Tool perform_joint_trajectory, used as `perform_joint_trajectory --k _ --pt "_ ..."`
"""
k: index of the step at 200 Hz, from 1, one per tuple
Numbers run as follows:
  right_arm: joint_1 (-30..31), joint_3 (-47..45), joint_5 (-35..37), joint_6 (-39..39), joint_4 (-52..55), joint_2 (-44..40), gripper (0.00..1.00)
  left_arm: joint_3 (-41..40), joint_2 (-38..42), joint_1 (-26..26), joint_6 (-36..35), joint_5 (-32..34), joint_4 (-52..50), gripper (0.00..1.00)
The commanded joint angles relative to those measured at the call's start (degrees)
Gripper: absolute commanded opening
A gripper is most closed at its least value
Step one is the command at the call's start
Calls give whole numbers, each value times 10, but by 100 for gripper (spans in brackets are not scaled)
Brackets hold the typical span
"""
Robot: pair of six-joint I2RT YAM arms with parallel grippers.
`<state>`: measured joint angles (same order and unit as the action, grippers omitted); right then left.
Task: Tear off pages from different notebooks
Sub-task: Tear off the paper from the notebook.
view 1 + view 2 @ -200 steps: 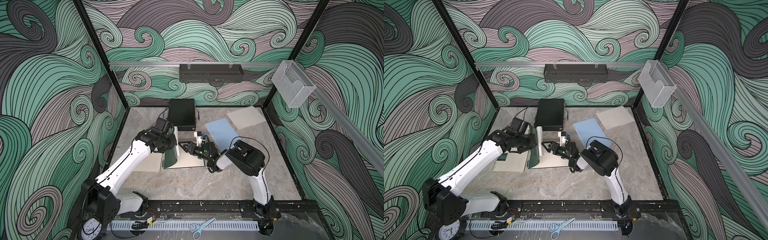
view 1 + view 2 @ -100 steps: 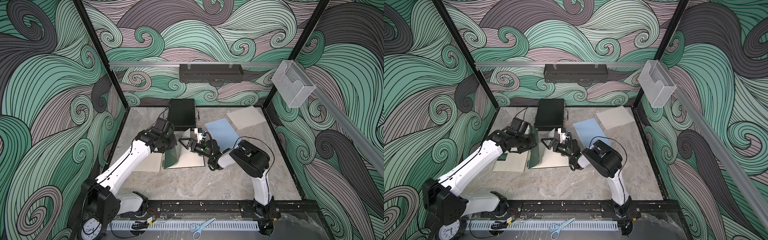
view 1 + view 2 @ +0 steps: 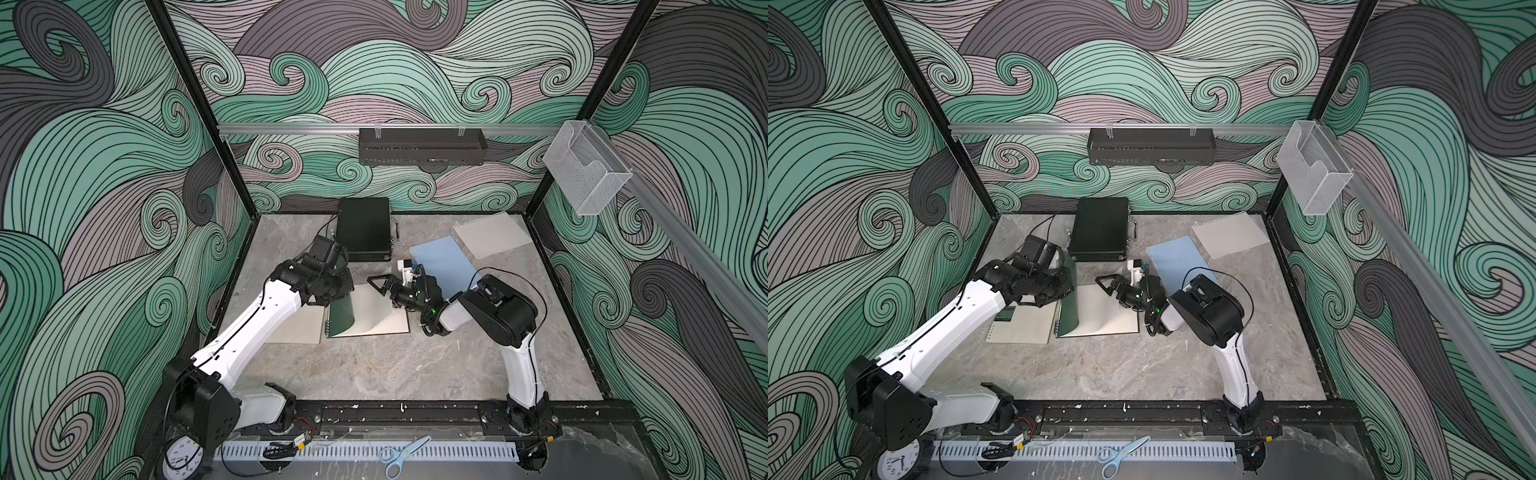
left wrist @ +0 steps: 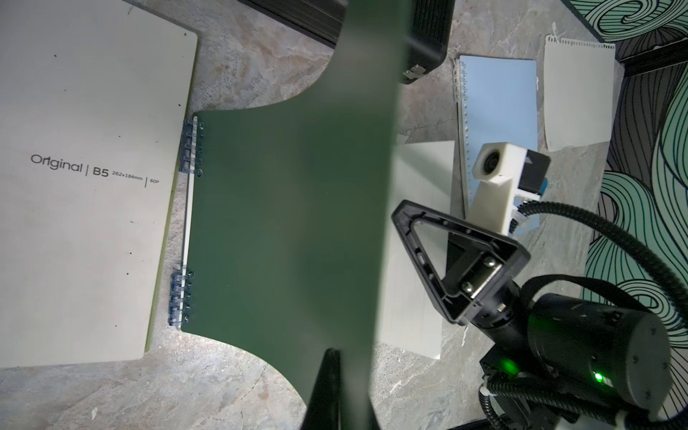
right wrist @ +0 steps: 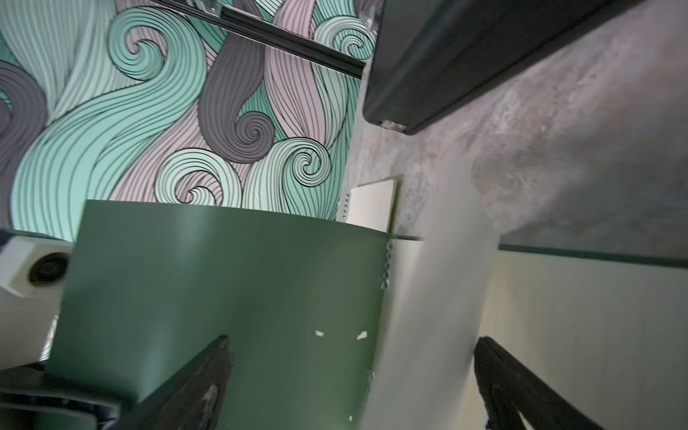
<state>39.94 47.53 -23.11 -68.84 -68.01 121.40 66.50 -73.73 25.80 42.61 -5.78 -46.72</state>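
Right gripper (image 3: 380, 289) has shifted right over the last second, a little farther from the raised green cover (image 3: 341, 309). The page (image 3: 374, 313) that was standing tall beside that cover looks like it has sagged lower. The right gripper's jaws are spread wide with nothing pinched yet. From the right wrist view a blurry cream sheet runs up between the two fingers, so we reckon the page is sitting right in the gap. Left gripper (image 3: 336, 286) is clamped on the cover, holding it curled up off the green notebook (image 3: 1096, 330), which lies open directly under both grippers. The beige notebook (image 3: 1025, 326) sits just past the binding on the left gripper's side. The blue notebook (image 3: 442, 266) is just behind the right gripper's wrist, with a loose sheet (image 3: 490, 235) just beyond it. For this step we'd close on that single sheet near its free edge and check no second page has sneaked in. Then we'd pull away from the binding slowly while the left keeps hold of the cover. Otherwise the whole notebook probably drags along, or the sheet rips mid-page.
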Motion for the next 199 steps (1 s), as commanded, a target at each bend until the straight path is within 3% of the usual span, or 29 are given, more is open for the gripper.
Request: perform_joint_trajectory --k 1,33,57,68,95,107,128,163,181,199 --pt "-8 -1 -3 19 101 -31 99 0 5 4 -9 3 -5 0" --pt "-13 15 -3 58 213 -51 98 0 4 4 -9 4 -6 0" --pt "-14 26 6 74 251 -43 90 -1 12 4 -9 13 -6 0" --pt "-16 21 12 80 255 -45 83 0 19 4 -9 25 -9 0" --pt "-17 13 32 102 298 -68 55 1 37 4 -3 59 -22 0" --pt "-17 6 41 112 308 -80 47 -1 46 4 0 67 -25 0" --pt "-17 -3 52 128 321 -101 47 -3 56 4 4 79 -25 0" --pt "-17 -10 55 152 343 -127 56 -4 56 4 5 80 -25 0" --pt "-18 -9 45 156 340 -129 55 -2 54 4 5 77 -25 0" --pt "-17 -4 41 156 334 -124 48 -2 53 4 5 78 -25 0"
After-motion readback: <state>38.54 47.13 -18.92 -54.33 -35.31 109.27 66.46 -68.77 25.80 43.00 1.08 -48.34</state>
